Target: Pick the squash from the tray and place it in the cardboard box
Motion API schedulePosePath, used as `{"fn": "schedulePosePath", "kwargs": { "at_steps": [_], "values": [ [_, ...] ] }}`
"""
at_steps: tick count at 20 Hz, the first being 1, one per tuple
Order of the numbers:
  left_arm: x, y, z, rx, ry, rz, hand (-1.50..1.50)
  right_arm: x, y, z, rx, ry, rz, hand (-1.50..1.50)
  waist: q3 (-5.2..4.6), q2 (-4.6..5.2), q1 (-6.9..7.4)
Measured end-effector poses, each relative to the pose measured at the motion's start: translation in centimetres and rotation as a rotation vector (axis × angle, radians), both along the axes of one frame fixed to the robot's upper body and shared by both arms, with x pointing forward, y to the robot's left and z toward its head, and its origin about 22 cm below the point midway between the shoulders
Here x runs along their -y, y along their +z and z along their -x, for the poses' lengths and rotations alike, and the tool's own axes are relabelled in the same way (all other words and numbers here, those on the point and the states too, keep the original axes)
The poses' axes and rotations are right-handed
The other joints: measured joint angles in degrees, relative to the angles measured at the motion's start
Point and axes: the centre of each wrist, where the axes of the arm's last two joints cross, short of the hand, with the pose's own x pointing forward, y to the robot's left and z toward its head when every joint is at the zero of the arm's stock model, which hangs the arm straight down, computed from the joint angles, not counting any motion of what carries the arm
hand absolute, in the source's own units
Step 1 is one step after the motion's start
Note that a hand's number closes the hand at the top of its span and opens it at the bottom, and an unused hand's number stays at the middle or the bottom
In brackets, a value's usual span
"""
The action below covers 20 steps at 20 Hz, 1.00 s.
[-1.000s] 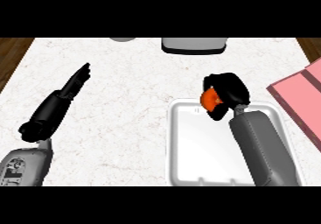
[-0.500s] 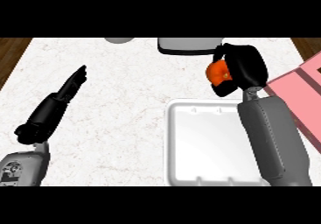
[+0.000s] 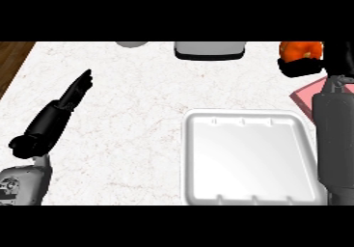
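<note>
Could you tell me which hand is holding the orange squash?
The right hand, upper right, curled round the orange squash; the left hand lies straight-fingered and empty.

The white, faintly veined stone counter top (image 3: 137, 96) carries 4 things. A white rectangular plastic tray (image 3: 243, 115) with a raised rim lies flat toward the counter's near right corner. A pink cardboard box (image 3: 307, 94) sits at the right edge, just beyond the tray's far right corner. At the far edge stand a grey rectangular container (image 3: 210, 49) and, left of it, a grey round object (image 3: 131, 44), both partly cut off.
</note>
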Motion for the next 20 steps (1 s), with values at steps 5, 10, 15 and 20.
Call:
{"fn": "schedulePosePath", "kwargs": {
  "at_steps": [5,10,15,20],
  "values": [
    [0.6,0.1,-0.2,-0.002,-0.01,-0.001,0.0,5.2,1.1,-0.5,0.019,-0.122,-0.046,1.5,0.01,0.17,0.37],
    [1.1,-0.6,-0.4,-0.005,-0.011,0.001,0.0,10.4,0.7,-1.0,-0.051,-0.188,0.003,1.5,0.03,0.34,0.63],
    [0.8,-0.4,-0.5,-0.004,-0.011,0.004,0.0,15.4,-0.4,-0.5,-0.275,-0.211,-0.017,1.5,0.03,0.41,0.84],
    [0.5,-0.4,-0.2,0.002,-0.017,0.004,0.0,20.3,-0.5,0.7,-0.445,-0.189,-0.054,1.5,0.07,0.52,1.23]
  ]
}}
